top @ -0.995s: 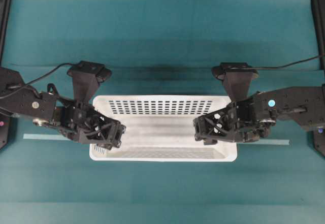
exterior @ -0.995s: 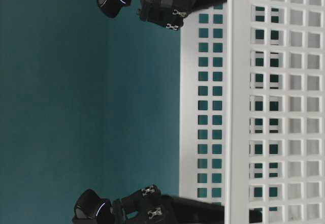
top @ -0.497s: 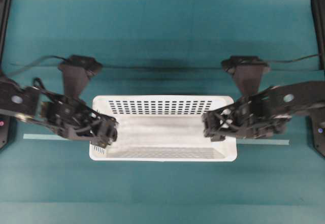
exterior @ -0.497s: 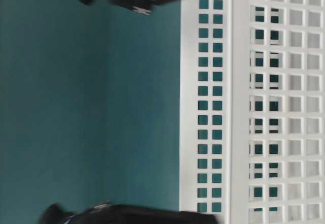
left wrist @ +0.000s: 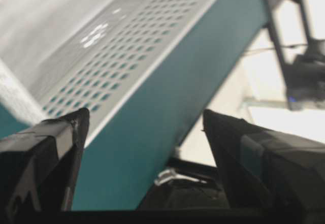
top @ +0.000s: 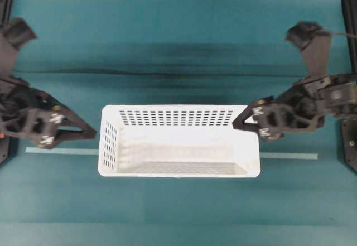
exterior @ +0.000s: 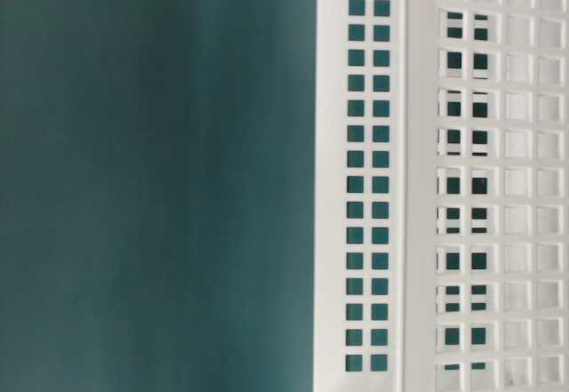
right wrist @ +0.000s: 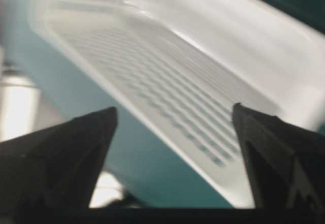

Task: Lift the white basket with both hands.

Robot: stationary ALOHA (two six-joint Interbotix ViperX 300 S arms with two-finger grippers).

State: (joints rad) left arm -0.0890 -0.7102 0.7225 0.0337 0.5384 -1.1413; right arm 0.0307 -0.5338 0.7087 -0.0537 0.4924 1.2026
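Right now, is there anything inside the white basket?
No, the overhead view shows only the bare floor of the white basket.

Both arms are now drawn back outward from the white basket (top: 178,140). The left end effector (top: 83,131), a second ago over the basket's left end, now sits clear of its left wall. The right end effector (top: 242,121) now only reaches the right rim corner. In the table-level view both arms have all but left the frame.
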